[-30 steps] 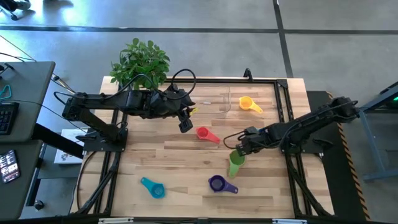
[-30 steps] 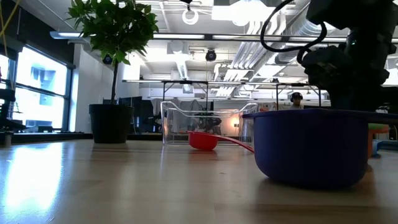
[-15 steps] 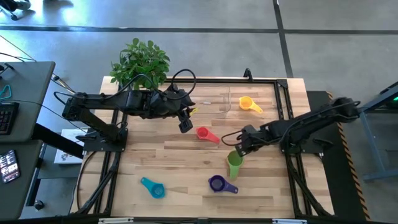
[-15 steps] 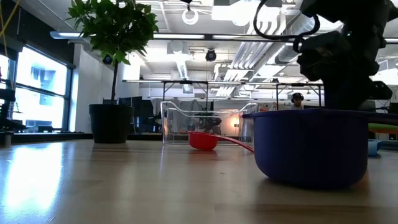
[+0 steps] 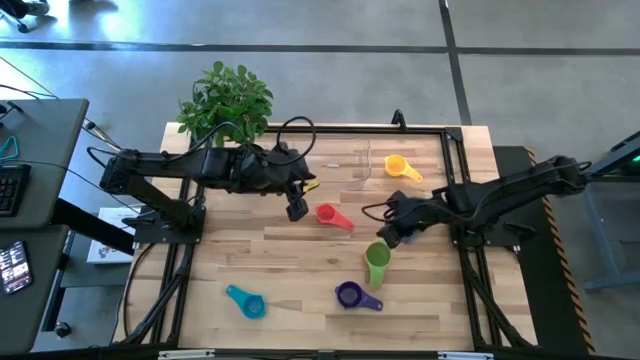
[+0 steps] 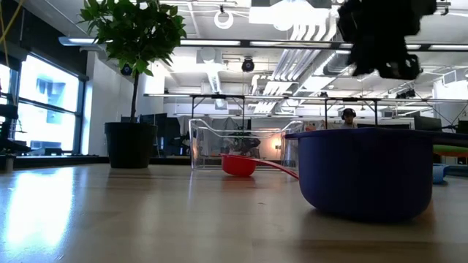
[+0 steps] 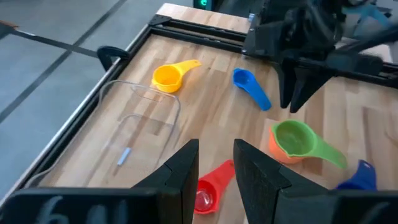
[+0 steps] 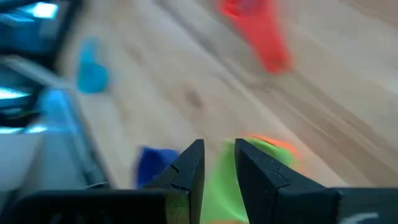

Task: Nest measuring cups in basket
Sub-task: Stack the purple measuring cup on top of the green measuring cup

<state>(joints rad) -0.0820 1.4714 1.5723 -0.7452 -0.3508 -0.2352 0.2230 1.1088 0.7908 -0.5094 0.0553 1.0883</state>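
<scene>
A green cup [image 5: 377, 260] sits nested in an orange cup [image 7: 273, 146] on the table. My right gripper [image 5: 388, 234] hangs just above and beside them, its fingers a narrow gap apart, and the green cup [image 8: 224, 186] shows below it. My left gripper [image 5: 297, 210] hovers with a narrow gap beside the red cup [image 5: 328, 214]. A blue cup [image 7: 250, 87] lies under the right arm. The yellow cup [image 5: 398, 167] lies by the clear basket [image 5: 362, 165]. The purple cup [image 5: 350, 296] and teal cup [image 5: 245, 301] lie near the table's near edge.
A potted plant [image 5: 225, 100] stands at the table's far left corner. A dark frame rail [image 5: 430, 128] runs around the tabletop. Bare wood lies between the red cup and the teal cup. In the low view the purple cup [image 6: 358, 172] fills the foreground.
My right gripper has risen from right over the green cup and drawn back slightly toward the table's right and far side. The green cup has stayed where it was.
</scene>
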